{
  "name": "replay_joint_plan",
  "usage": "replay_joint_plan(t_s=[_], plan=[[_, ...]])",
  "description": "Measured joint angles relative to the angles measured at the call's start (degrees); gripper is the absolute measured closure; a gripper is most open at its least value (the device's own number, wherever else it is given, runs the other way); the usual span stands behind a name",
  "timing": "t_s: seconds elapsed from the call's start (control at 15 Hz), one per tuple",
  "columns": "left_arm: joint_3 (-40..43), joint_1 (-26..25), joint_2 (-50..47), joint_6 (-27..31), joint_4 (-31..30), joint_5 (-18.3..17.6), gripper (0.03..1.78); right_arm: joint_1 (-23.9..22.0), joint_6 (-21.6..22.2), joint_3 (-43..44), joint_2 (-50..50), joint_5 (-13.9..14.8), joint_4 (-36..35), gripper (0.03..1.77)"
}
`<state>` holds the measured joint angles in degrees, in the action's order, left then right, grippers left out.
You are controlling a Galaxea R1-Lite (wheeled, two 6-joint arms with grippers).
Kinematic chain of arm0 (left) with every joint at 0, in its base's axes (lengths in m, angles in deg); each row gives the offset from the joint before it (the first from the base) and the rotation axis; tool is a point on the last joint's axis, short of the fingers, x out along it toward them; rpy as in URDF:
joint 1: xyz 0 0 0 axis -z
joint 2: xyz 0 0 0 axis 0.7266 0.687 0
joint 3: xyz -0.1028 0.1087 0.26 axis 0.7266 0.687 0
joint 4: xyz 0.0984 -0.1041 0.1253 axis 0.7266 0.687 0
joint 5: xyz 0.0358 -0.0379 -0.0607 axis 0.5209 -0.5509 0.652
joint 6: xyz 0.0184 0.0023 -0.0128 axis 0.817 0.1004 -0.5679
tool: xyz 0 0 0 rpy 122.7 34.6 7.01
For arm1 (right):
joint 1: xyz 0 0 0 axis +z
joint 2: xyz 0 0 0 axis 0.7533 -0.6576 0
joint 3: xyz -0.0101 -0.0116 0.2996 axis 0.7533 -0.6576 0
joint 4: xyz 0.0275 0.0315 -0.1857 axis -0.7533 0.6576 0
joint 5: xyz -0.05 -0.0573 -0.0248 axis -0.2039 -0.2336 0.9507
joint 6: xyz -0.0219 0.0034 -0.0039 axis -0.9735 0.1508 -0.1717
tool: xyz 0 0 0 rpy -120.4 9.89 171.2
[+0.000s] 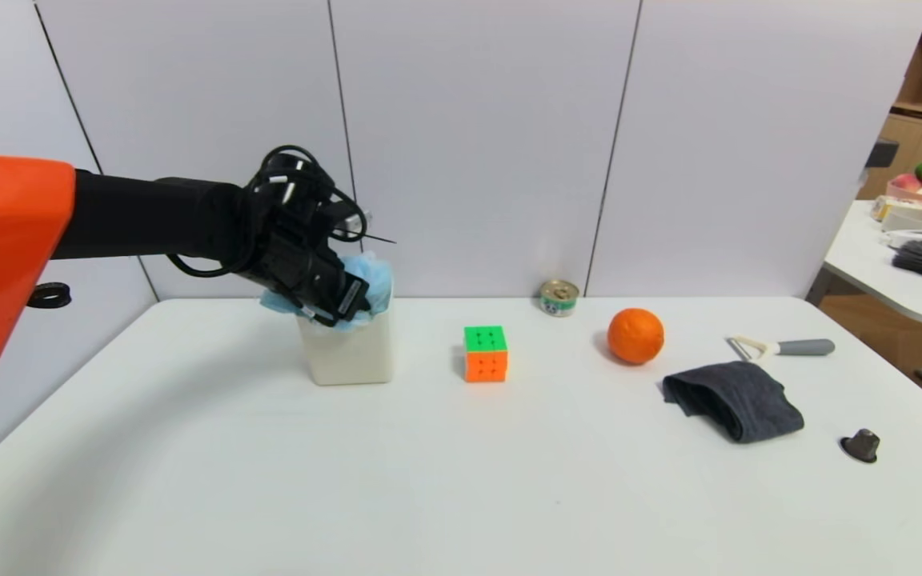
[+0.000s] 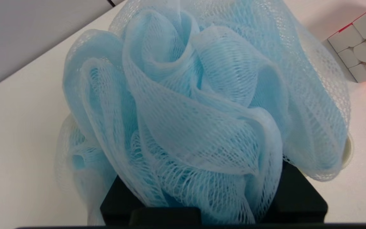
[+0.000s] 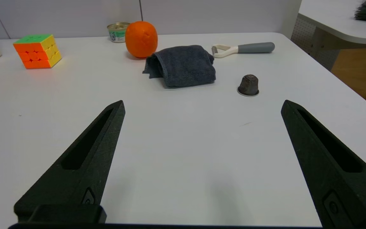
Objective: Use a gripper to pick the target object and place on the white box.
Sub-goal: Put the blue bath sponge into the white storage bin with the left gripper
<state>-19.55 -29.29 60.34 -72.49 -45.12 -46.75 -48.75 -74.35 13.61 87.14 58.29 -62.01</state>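
On my head camera, the left gripper (image 1: pixel 325 300) reaches in from the left side and sits at the rim of the white box (image 1: pixel 349 352), which stands on the white table (image 1: pixel 269 480) toward its far left. The light blue pouf (image 1: pixel 371 276) is bunched on top of the box, spilling over its rim around the black gripper housing. In my left wrist camera the pouf (image 2: pixel 195 105) fills nearly the whole view, its mesh ruffles pressed between the black jaws at their base, so the jaws are closed on it; a sliver of the box rim (image 2: pixel 348 149) shows beneath the mesh.

To the right of the box, well apart from it, stands a green-and-orange puzzle cube (image 1: pixel 485 354). Farther right are a small tin can (image 1: pixel 559 298), an orange (image 1: pixel 635 335), a peeler (image 1: pixel 781 348), a folded dark grey cloth (image 1: pixel 733 398) and a small dark cap (image 1: pixel 861 445).

My right gripper (image 3: pixel 202 108) is out of the head view; its wrist camera shows its jaws spread wide above bare table, holding nothing.
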Motion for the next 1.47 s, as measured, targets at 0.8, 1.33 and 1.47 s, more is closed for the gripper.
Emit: replay_joint_plan(t_s=[0.8,1.33,1.47], plan=[[-1.40,-0.06,2.13,-0.04,0.27,-1.44,0.98,0.00,-0.02,0.00,0.00,-0.02,0.00,0.10],[-1.34,-0.09,-0.60,-0.28,3.34,-1.41,0.42,-0.04,0.00,0.00,0.00,-0.02,0.00,0.10],[-1.34,-0.23,-1.78,-0.44,3.50,-1.38,0.35,-0.02,0.00,0.00,0.00,0.00,-0.02,0.10]])
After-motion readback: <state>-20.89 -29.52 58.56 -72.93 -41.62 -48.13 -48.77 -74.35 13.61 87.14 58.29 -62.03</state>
